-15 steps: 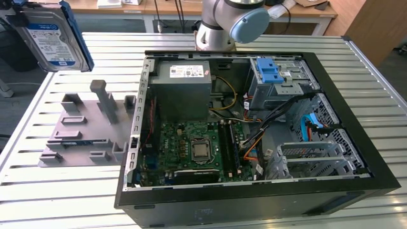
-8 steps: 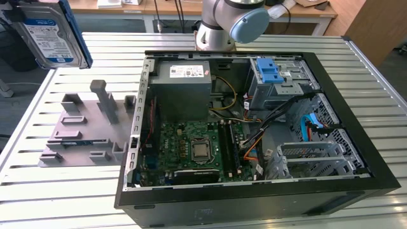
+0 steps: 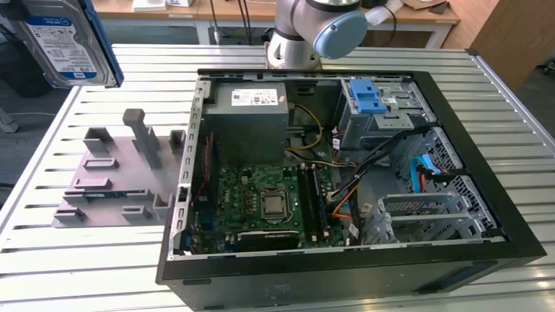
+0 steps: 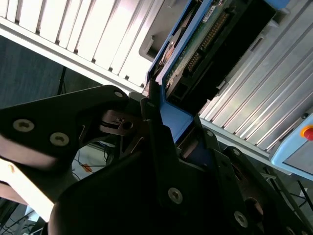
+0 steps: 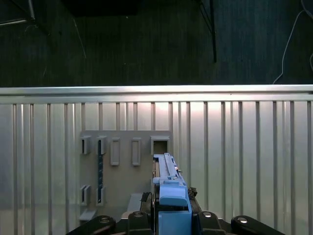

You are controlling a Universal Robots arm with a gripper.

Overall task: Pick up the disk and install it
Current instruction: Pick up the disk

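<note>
1 disk (image 3: 62, 44): held high above the table (image 3: 78, 273), at the exterior view's left, well apart from the open computer case (image 3: 485, 214).
Hand (image 4: 177, 125): clamped on its blue bracket (image 5: 173, 200).
Handling: likely stiff, heavy, shock-sensitive (metal body); grip the bracket, not the circuit board (image 4: 195, 46).

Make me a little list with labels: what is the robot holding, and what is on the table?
Holding: the disk, clamped in the gripper
Disk place: in the air over the grey holder, at the exterior view's left
Computer case: open, lying on the table
Drive cage: inside the case, blue latch on it
</note>
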